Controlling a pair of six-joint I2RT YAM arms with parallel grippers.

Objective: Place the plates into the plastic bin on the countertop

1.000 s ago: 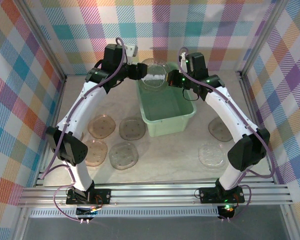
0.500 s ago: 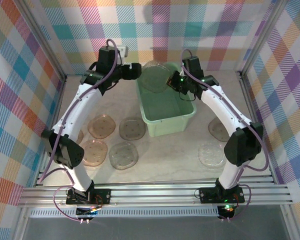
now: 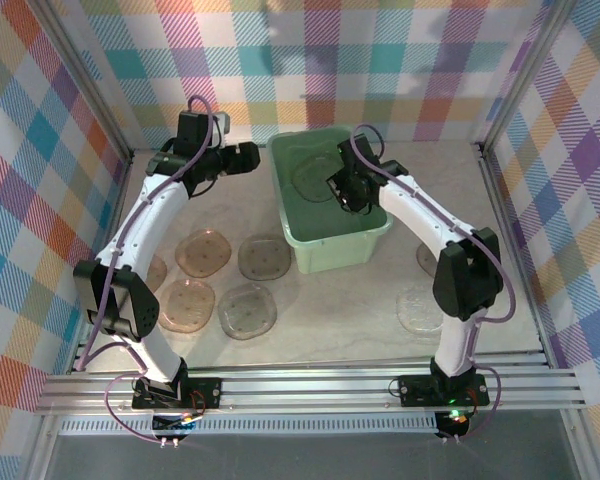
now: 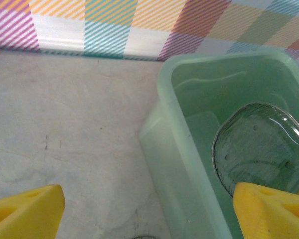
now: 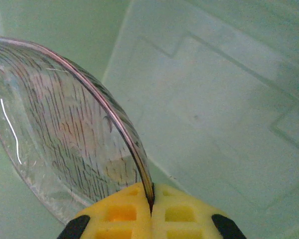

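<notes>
Lowering one plate into the bin, with more waiting on the countertop.

Nearest my bases, loose plates [image 3: 248,312] lie flat on the countertop [image 3: 330,320], a cluster at lower left of the top view and two at lower right. Past them, at upper centre, my right gripper [image 5: 150,201] is down inside the bin [image 3: 340,250]. Its pads are pinched on the rim of the held plate [image 5: 65,124], which hangs tilted on edge above the bin floor, I judge so it clears the walls. At upper left, my left gripper [image 4: 148,211] hangs spread wide and empty just beside the bin, out of the way.

Tilted clear plate [image 3: 313,178] inside mint bin [image 3: 340,250]
</notes>
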